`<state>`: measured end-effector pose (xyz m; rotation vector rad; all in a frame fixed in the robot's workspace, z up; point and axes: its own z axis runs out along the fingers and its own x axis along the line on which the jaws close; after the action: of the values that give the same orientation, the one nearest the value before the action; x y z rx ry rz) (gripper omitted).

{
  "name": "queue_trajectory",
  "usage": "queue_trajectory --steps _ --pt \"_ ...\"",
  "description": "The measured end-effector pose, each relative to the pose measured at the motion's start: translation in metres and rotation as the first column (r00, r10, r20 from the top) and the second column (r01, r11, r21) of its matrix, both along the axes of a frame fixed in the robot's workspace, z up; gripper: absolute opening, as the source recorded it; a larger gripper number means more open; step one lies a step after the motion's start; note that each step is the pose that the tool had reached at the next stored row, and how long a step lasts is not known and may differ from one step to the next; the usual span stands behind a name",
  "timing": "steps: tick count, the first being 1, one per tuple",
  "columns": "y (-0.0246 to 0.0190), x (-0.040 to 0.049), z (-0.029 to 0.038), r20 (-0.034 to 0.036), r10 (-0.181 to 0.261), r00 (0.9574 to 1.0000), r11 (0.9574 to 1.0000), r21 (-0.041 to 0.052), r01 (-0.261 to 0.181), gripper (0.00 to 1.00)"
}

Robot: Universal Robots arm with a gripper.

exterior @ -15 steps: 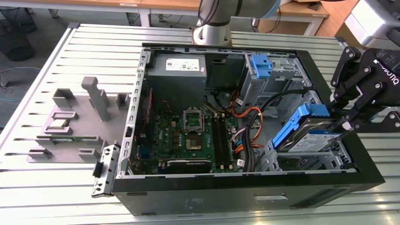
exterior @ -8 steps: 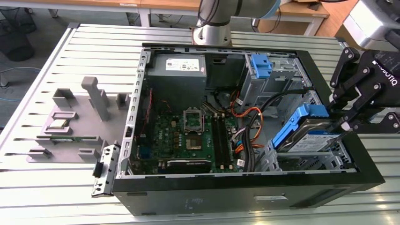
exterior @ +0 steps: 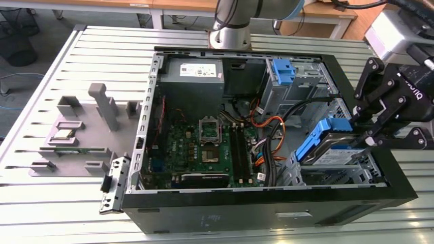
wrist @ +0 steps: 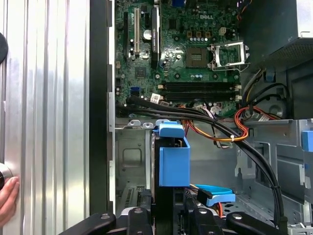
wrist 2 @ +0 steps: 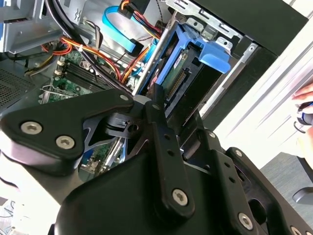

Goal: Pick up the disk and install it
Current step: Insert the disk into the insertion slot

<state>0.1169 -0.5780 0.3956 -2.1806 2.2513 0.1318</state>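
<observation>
Grips the disk [exterior: 332,145] in the gripper [exterior: 359,133], at the exterior view's right. Clamps the fingers [wrist 2: 157,110] shut on the disk's end, against its blue carrier frame [wrist: 173,159]. Holds the disk tilted, lower part inside the metal drive cage [exterior: 363,173], upper blue end raised above it. Sits not yet flat in the bay.

Shows the disk edge-on in the first wrist view, blue tab pointing toward the motherboard [wrist: 195,44], with black and orange cables [wrist: 230,137] crossing just beyond it. Shows in the second wrist view the disk's underside with a connector row, and the blue handle [wrist 2: 215,54] at the far end.

Places the cage in the near right corner of the open computer case [exterior: 271,216], exterior view. Farther back in the case: grey power supply box [exterior: 193,76] and taller blue bracket [exterior: 283,71], both well apart from the disk.

Beside the case, on the slatted metal table [exterior: 61,208] at the exterior view's left: grey fixture [exterior: 88,127] with small parts. At the table's edge, outside the case wall: a person's hand [wrist: 7,198], apart from the gripper.
</observation>
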Motion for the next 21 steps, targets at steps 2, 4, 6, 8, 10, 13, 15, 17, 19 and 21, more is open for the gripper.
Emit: queue_trajectory --steps 2,4,6,8,10,13,15,17,19,21 --pt "0.0 -0.0001 -0.0037 0.0001 0.0 1.0 1.0 0.0001 0.0 0.35" --pt "0.0 -0.0002 -0.0073 0.0001 0.0 1.0 1.0 -0.0001 0.0 0.35" --pt "0.0 -0.0003 -0.0095 0.0001 0.0 1.0 1.0 0.0 0.0 0.35" --pt "0.0 -0.0003 -0.0097 0.0001 0.0 1.0 1.0 -0.0003 0.0 0.35" --pt "0.0 -0.0003 -0.0098 0.0001 0.0 1.0 1.0 -0.0003 0.0 0.35" --pt "0.0 -0.0003 -0.0099 0.0001 0.0 1.0 1.0 -0.0001 0.0 0.35" --pt "0.0 -0.0003 -0.0099 0.0001 0.0 1.0 1.0 -0.0002 0.0 0.36" --pt "0.0 -0.0003 -0.01 0.0001 0.0 1.0 1.0 -0.0002 0.0 0.42" --pt "0.0 -0.0003 -0.01 0.0001 0.0 1.0 1.0 -0.0002 0.0 0.42" --pt "0.0 -0.0004 -0.0105 0.0004 0.0 1.0 1.0 -0.0001 0.0 0.42"
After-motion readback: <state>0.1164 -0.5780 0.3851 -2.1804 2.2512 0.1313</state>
